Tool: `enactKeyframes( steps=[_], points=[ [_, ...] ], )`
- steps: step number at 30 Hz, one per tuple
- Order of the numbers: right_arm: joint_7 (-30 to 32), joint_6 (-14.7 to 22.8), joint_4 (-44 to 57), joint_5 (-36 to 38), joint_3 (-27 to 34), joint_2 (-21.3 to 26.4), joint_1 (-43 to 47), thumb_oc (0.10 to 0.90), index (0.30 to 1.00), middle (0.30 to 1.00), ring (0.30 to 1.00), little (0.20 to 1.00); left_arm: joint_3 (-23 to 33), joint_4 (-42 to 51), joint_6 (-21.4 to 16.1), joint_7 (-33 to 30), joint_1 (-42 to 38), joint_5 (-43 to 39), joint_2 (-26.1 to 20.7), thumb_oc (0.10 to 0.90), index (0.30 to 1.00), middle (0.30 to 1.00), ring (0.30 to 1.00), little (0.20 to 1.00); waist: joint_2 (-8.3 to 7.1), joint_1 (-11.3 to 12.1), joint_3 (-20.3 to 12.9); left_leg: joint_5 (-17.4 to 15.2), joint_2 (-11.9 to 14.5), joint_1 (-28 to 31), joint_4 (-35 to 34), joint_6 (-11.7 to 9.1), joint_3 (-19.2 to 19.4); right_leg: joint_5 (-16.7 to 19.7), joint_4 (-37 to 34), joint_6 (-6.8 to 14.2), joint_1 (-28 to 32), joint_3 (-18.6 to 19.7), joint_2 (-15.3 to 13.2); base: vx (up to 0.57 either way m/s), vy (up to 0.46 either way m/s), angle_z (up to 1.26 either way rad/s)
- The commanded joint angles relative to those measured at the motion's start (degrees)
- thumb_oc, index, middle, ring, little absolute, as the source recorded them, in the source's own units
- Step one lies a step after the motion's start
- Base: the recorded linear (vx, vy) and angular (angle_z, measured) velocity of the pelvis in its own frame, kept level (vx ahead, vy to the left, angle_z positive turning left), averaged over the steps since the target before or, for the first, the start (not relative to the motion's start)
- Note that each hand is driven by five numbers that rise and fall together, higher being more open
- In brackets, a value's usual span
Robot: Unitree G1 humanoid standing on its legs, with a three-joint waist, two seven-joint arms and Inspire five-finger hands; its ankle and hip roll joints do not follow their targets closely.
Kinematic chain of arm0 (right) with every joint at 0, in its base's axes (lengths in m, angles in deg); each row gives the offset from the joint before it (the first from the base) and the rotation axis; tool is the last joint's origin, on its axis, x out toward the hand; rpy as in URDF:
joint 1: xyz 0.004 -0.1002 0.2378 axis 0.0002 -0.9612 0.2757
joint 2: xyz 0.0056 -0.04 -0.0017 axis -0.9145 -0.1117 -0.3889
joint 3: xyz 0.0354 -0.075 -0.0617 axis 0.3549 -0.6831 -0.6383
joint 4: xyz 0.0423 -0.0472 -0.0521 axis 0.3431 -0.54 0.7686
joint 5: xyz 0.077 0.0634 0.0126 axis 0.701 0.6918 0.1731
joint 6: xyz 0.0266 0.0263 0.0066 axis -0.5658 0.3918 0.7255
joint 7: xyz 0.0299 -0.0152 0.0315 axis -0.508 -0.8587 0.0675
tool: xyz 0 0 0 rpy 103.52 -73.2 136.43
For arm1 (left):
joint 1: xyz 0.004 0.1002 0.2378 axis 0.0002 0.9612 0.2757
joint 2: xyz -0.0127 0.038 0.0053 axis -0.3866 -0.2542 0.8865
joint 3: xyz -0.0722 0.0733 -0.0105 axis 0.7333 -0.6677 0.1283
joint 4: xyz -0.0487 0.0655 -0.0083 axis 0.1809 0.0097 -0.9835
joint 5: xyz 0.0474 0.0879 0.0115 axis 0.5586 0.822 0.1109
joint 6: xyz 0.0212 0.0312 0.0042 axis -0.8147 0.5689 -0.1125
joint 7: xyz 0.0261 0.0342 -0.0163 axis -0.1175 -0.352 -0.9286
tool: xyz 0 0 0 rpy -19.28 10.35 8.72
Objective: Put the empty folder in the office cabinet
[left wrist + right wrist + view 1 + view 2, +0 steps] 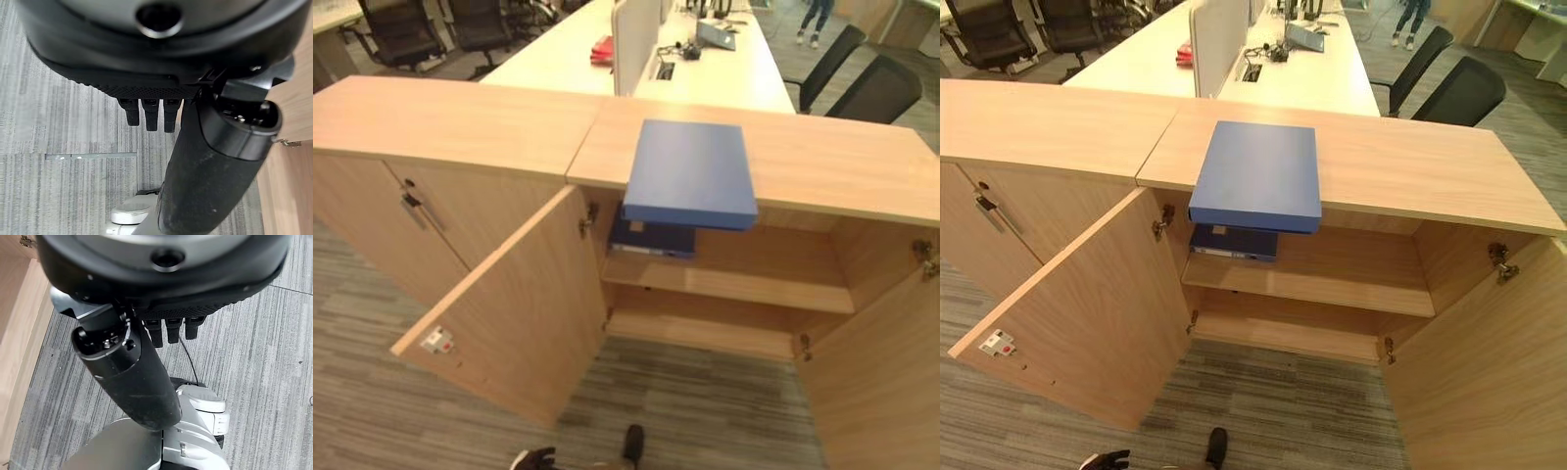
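A blue folder (690, 171) lies flat on the wooden top (842, 162) of the office cabinet, its near edge jutting out over the open compartment. Both cabinet doors stand open: the left door (519, 313) and the right door (891, 372). Inside, a darker blue folder (1234, 242) rests on the left end of the shelf (754, 284). My left hand (151, 115) hangs over the grey carpet beside a wooden panel, fingers relaxed and holding nothing. My right hand (168, 330) hangs the same way over the carpet, also holding nothing.
A closed cabinet with a metal handle (416, 208) adjoins on the left. Behind the cabinets stand long white desks (568, 49) and black office chairs (871, 88). A person's legs (815, 20) show far back. The open doors flank the carpet in front.
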Motion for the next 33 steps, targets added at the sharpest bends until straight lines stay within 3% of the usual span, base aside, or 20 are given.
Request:
enactKeyframes(
  steps=[1,6,7,8,9,10,11,13,16,17,19,20,21,23,24,25,28,29,31,33],
  points=[
    [-1.4,0.4,2.1,-1.8,-2.1,2.0,0.5,0.8,0.9,0.9,0.9,0.9,-0.9,-2.1,-0.3,0.3,-0.4,1.8,0.8,0.8,0.9,0.9,0.9,0.9,2.3,-0.3,0.0,-5.0,1.1,2.6,-0.4,3.0,-1.5,1.6,3.0,1.1,-4.6,-0.8,2.5,0.05,0.048,-0.11],
    [-1.6,0.4,2.8,-3.7,-2.7,2.0,1.1,0.8,0.9,0.9,0.9,0.9,-0.7,-1.3,-0.5,0.6,-0.7,1.9,0.9,0.8,0.9,0.9,0.9,0.9,2.82,0.1,-0.3,-6.8,0.1,3.7,-0.4,4.2,0.0,1.3,8.1,2.8,-6.7,-1.5,0.7,0.07,0.096,-0.19],
    [-1.8,0.4,2.8,-4.0,-2.8,1.9,1.2,0.8,0.9,0.9,0.9,0.9,-0.5,-1.1,-0.5,0.7,-0.8,1.7,0.7,0.8,0.9,0.9,0.9,0.9,3.04,0.3,-0.1,-7.2,-0.1,4.3,-0.4,4.5,0.2,1.2,11.8,3.2,-8.0,-2.2,0.2,0.05,0.128,-0.27],
    [-2.2,0.4,2.8,-4.0,-2.6,1.8,1.2,0.8,0.9,0.9,0.9,0.9,-0.3,-1.0,-0.3,0.8,-0.9,2.0,0.4,0.8,0.9,0.9,0.9,0.9,3.42,0.3,0.9,-7.8,-0.9,5.8,-0.4,5.4,0.5,4.1,22.4,3.7,-11.9,-3.1,-1.5,0.06,0.191,-0.33],
    [-2.3,0.4,2.7,-3.5,-2.3,1.8,1.0,0.8,0.9,0.9,0.9,0.9,-0.2,-1.0,-0.2,0.8,-0.9,2.1,0.4,0.8,0.9,0.9,0.9,0.9,3.65,-0.2,1.7,-8.1,-1.5,7.2,-0.4,6.0,0.6,7.5,28.1,3.5,-14.2,-3.3,-2.7,0.03,0.153,-0.37],
    [-2.3,0.4,2.7,-3.5,-2.3,1.8,1.0,0.8,0.9,0.9,0.9,0.9,-0.2,-1.0,-0.2,0.8,-0.9,2.1,0.4,0.8,0.9,0.9,0.9,0.9,3.57,-0.1,1.8,-8.1,-1.6,7.2,-0.4,6.0,0.6,7.4,28.3,3.5,-14.3,-3.2,-2.8,0.01,0.172,-0.31],
    [-2.3,0.5,3.2,-0.5,-0.5,2.1,0.8,0.8,0.9,0.9,0.9,0.9,0.0,-1.5,0.1,1.2,-0.7,2.2,0.2,0.8,0.9,0.9,0.9,0.9,4.14,-1.2,3.8,-9.1,-2.4,9.5,-0.4,7.0,0.4,11.9,37.9,1.9,-18.2,-3.4,-3.9,0.03,0.161,-0.15],
    [-2.1,1.1,3.4,1.6,1.0,2.1,0.3,0.8,0.9,0.9,0.9,0.9,0.4,-2.2,0.2,1.2,0.0,1.9,0.4,0.8,0.9,0.9,0.9,0.9,4.86,-1.5,4.5,-10.1,-1.9,10.9,-0.4,6.9,0.9,11.1,41.4,1.1,-21.4,-5.3,-6.5,0.09,0.098,0.1],
    [-2.2,1.2,2.7,2.3,2.1,2.2,-0.1,0.8,0.9,0.9,0.9,0.9,1.5,-3.6,-0.1,0.5,0.2,1.1,0.5,0.8,0.9,0.9,0.9,0.9,5.29,-2.0,5.4,-10.8,0.0,11.4,-0.4,5.4,0.2,10.2,28.7,1.3,-22.0,-6.9,-7.6,0.12,-0.126,0.01],
    [-2.2,1.2,2.7,2.3,2.1,2.2,-0.1,0.8,0.9,0.9,0.9,0.9,1.5,-3.6,-0.1,0.5,0.2,1.1,0.5,0.8,0.9,0.9,0.9,0.9,5.41,-2.1,5.5,-10.8,0.1,11.5,-0.4,5.4,0.1,10.3,28.3,1.3,-21.6,-7.1,-7.4,0.1,-0.192,-0.31],
    [-2.0,0.8,1.9,2.0,2.5,2.1,0.4,0.8,0.9,0.9,0.9,0.9,2.2,-4.0,0.0,-0.1,-0.4,0.7,0.0,0.8,0.9,0.9,0.9,0.9,4.21,-2.7,6.4,-11.9,0.6,12.2,-0.4,3.9,-1.0,13.0,11.3,3.4,-20.9,-6.2,-6.2,0.19,-0.333,-0.19],
    [-2.0,0.5,1.3,1.5,2.7,2.2,0.5,0.8,0.9,0.9,0.9,0.9,2.6,-4.2,-0.1,-0.5,-0.7,0.7,-0.7,0.8,0.9,0.9,0.9,0.9,2.86,-2.9,6.5,-12.9,1.3,12.7,-0.4,2.9,-1.6,15.8,3.9,5.0,-21.5,-5.0,-6.2,0.3,-0.428,-0.08],
    [-2.1,0.2,0.9,1.2,2.8,2.0,0.2,0.8,0.9,0.9,0.9,0.9,2.5,-4.4,-0.2,-0.6,-1.1,1.3,-1.0,0.8,0.9,0.9,0.9,0.9,1.86,-2.9,6.2,-13.6,1.3,13.3,-0.4,2.3,-2.1,16.1,0.5,5.4,-20.0,-5.3,-6.3,0.29,-0.404,0.09],
    [-1.7,0.4,0.1,0.0,2.3,2.1,0.0,0.8,0.9,0.9,0.9,0.9,3.1,-4.6,-0.5,-0.9,-0.7,1.1,-1.1,0.8,0.9,0.9,0.9,0.9,0.42,-2.6,5.4,-14.4,2.5,14.3,-0.4,1.6,-2.7,16.9,-0.1,5.7,-17.9,-6.3,-5.9,0.22,-0.287,0.59],
    [-1.7,0.4,0.1,0.0,2.3,2.1,0.0,0.8,0.9,0.9,0.9,0.9,3.1,-4.6,-0.5,-0.9,-0.7,1.1,-1.1,0.8,0.9,0.9,0.9,0.9,0.45,-2.7,5.4,-14.4,2.6,14.4,-0.4,1.6,-2.7,16.9,-0.1,5.7,-17.8,-6.4,-5.9,0.32,-0.399,1.39],
    [-2.0,-0.1,-0.2,-1.2,1.3,2.0,-0.2,0.8,0.9,0.9,0.9,0.9,3.6,-4.6,-0.4,-1.1,-0.5,0.5,-1.0,0.8,0.9,0.9,0.9,0.9,-0.17,-2.6,4.2,-14.8,5.1,15.2,-0.4,0.4,-3.3,16.0,0.3,4.8,-16.8,-6.8,-4.2,0.3,-0.402,1.12],
    [-1.1,0.2,0.6,-0.6,0.6,2.8,0.9,0.8,0.9,0.9,0.9,0.9,2.5,-4.6,-0.4,-1.2,-0.9,0.6,-0.4,0.8,0.9,0.9,0.9,0.9,-0.19,-2.5,2.9,-14.4,8.6,14.8,0.2,-1.2,-4.0,13.9,-0.5,3.3,-15.3,-7.5,-1.4,0.25,-0.363,0.08],
    [-1.1,0.2,0.6,-0.6,0.6,2.8,0.9,0.8,0.9,0.9,0.9,0.9,2.5,-4.6,-0.4,-1.2,-0.9,0.5,-0.4,0.8,0.9,0.9,0.9,0.9,-0.15,-2.5,2.9,-14.4,8.7,14.8,0.2,-1.3,-4.1,13.9,-0.6,3.2,-15.3,-7.6,-1.4,0.13,-0.217,0.33],
    [-0.2,0.7,1.5,0.3,-0.3,3.2,1.4,0.8,0.9,0.9,0.9,0.9,0.7,-3.2,-0.9,-1.2,-2.0,0.1,0.3,0.8,0.9,0.9,0.9,0.9,-0.11,-2.8,1.9,-13.4,11.9,14.2,0.4,-3.1,-3.4,11.9,-2.7,1.8,-13.5,-8.9,1.1,0.16,-0.319,0.6],
    [0.1,0.9,1.7,0.4,-0.5,3.4,1.4,0.8,0.9,0.9,0.9,0.9,0.1,-2.2,-1.1,-1.2,-2.7,-0.2,0.5,0.8,0.9,0.9,0.9,0.9,-0.16,-3.0,1.8,-12.9,13.0,13.8,0.3,-3.8,-2.8,11.1,-3.1,1.3,-13.0,-9.6,1.9,0.09,-0.28,0.63]
  ],
)
